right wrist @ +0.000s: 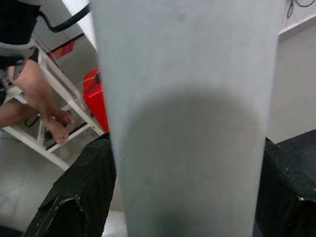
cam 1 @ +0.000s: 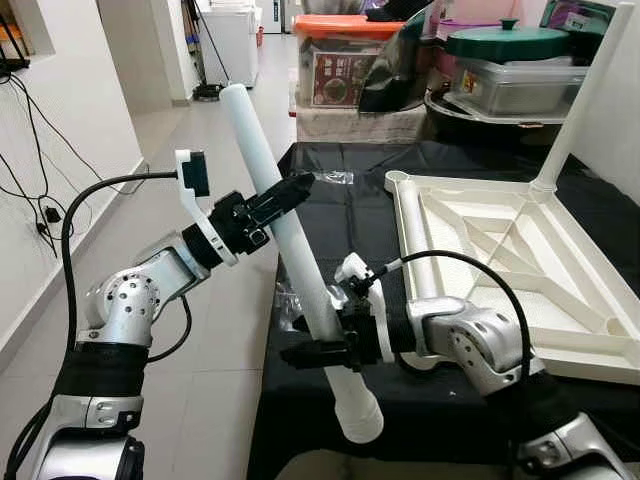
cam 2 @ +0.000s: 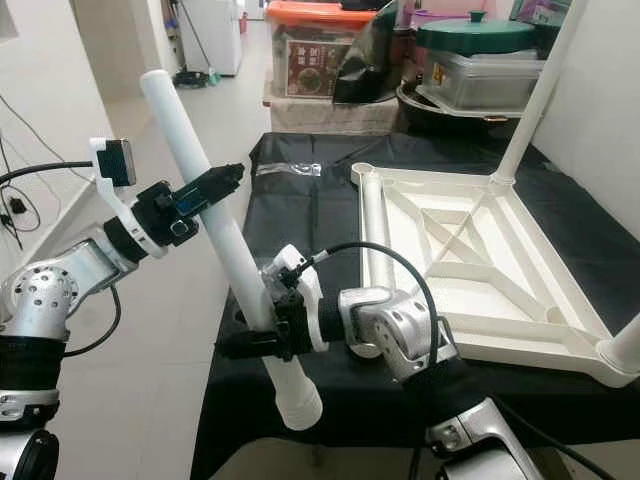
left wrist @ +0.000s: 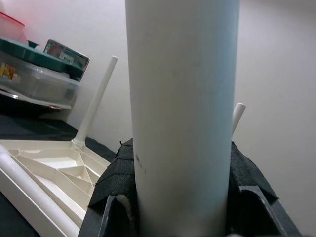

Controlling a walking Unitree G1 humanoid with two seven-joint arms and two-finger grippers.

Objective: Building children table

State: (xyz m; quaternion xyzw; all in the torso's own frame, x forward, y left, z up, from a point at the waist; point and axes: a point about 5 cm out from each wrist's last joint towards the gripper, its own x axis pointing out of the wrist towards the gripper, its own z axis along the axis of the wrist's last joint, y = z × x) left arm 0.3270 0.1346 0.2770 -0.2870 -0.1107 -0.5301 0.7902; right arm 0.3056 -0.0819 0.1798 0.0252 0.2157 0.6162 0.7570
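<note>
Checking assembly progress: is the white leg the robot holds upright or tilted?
Tilted. The white leg leans, top end away from the robot, wider end near; left tool grips it high, right tool low.

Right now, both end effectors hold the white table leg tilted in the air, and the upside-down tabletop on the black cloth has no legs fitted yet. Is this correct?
Not fully. Both the left end effector and right end effector do hold the tilted white table leg, but the upside-down tabletop on the black cloth already has legs fitted: the right eye view shows one upright at its far corner.
</note>
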